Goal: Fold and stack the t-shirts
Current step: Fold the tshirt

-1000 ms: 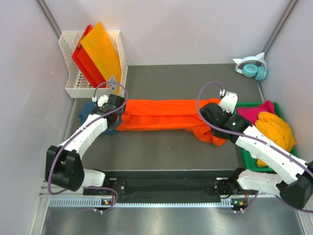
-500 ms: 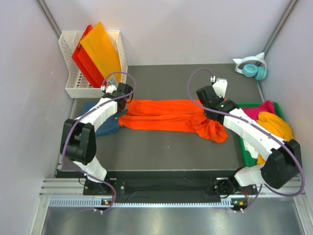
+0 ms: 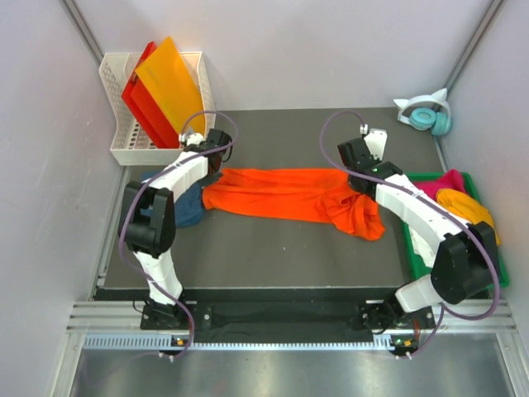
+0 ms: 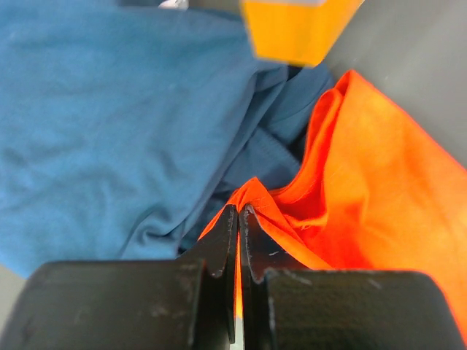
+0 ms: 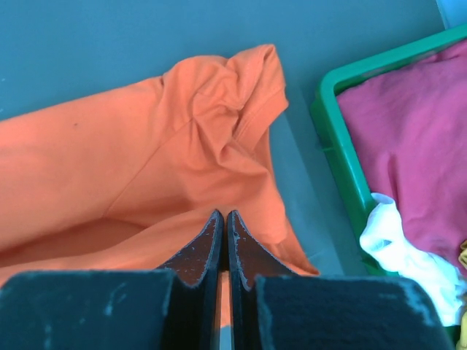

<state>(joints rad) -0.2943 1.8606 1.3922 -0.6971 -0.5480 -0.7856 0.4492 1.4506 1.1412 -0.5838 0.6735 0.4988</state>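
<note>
The orange t-shirt [image 3: 281, 192] lies stretched in a long band across the dark counter [image 3: 281, 248], bunched at its right end; the left hand [image 4: 238, 211] is clenched on a peak of orange cloth at the left end, with a sliver of orange showing between its fingers; the right hand [image 5: 223, 215] is clamped on the fabric at the right end, its fingers pressed together over the cloth. A teal t-shirt [image 3: 186, 207] sits crumpled under and beside the left end, touching the orange one. On the right, a green tray [image 5: 336, 146] holds a magenta t-shirt [image 5: 416, 124], a yellow-orange t-shirt [image 3: 467, 211] and a white t-shirt [image 5: 394, 233]. At the back left a white basket [image 3: 124, 141] holds orange and red plastic sheets [image 3: 169, 83] standing tilted; headphones [image 3: 426, 112] rest at the back right corner.
</note>
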